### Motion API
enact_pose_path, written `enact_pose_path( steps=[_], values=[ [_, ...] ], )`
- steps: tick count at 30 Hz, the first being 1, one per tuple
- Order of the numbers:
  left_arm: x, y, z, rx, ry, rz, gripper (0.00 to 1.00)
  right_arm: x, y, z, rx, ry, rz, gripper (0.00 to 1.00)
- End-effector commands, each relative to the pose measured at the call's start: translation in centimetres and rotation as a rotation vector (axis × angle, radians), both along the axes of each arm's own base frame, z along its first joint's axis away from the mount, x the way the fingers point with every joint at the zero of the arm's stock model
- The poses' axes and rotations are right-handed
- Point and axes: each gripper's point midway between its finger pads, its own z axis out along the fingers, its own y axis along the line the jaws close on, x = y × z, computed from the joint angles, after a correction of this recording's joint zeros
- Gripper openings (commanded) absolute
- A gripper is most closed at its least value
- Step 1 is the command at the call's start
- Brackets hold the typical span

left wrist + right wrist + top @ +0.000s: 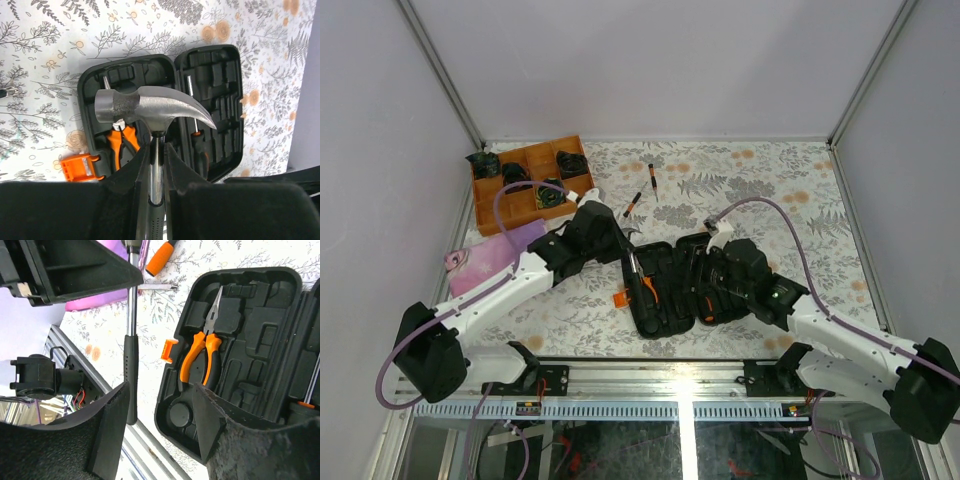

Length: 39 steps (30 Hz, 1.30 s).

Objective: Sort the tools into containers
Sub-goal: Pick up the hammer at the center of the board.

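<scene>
step: hammer (150,107) into case (220,75), by my read
left gripper (157,155): clenched on the hammer shaft just below the head
hammer: head above the case half that has the tab (170,350); not in a slot yet
right gripper (160,405): fingers apart, nothing between them; high over the case, near the pliers' handle ends
pliers (202,357): seated in their slot, tab-side half
do it well: turn the shaft in line with the long slot, lower it flat, and release it from the right gripper only once it is seated. Can't tell for sure which slot fits.
risk: both arms are close together over the case. The right one should close on the hammer before the left lets go, or the hammer may drop.
left wrist only: claw head up close; one driver seated in the other half
right wrist only: the hammer's full shaft and black grip, beside the case's tab edge
top only: two loose drivers (652,180) on the table beyond the case; tray (485,215) far left
</scene>
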Motion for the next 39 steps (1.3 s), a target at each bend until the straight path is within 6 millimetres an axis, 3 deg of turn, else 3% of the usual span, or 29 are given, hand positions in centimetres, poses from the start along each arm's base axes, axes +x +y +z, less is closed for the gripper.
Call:
enact_pose_path(
  steps=[1, 10, 20, 27, 33, 35, 39],
  values=[
    [2.0, -1.7, 3.4, -0.097, -0.079, 0.083, 0.0, 0.6, 1.7, 1.7, 0.055, -0.053, -0.014, 0.61],
    [2.1, -3.3, 2.7, -0.083, -0.041, 0.111, 0.0, 0.3, 3.3, 1.6, 0.006, -0.088, 0.01, 0.65],
    [1.8, -4.4, 2.6, -0.08, -0.026, 0.108, 0.0, 0.7, 5.0, -1.6, -0.181, -0.088, 0.017, 0.58],
    [1.8, -4.4, 2.4, -0.073, -0.025, 0.112, 0.0, 0.9, 5.2, -3.1, -0.295, -0.104, 0.003, 0.4],
    [1.6, -4.6, 2.8, -0.084, -0.042, 0.085, 0.0, 1.0, 4.9, -3.1, -0.296, -0.074, -0.047, 0.1],
    [1.5, -4.8, 3.2, -0.096, -0.063, 0.063, 0.06, 1.1, 4.6, -2.7, -0.281, -0.069, -0.073, 0.01],
    [1.3, -4.9, 4.4, -0.134, -0.115, 0.026, 0.32, 1.4, 4.0, -1.4, -0.257, -0.077, -0.118, 0.0]
  ],
)
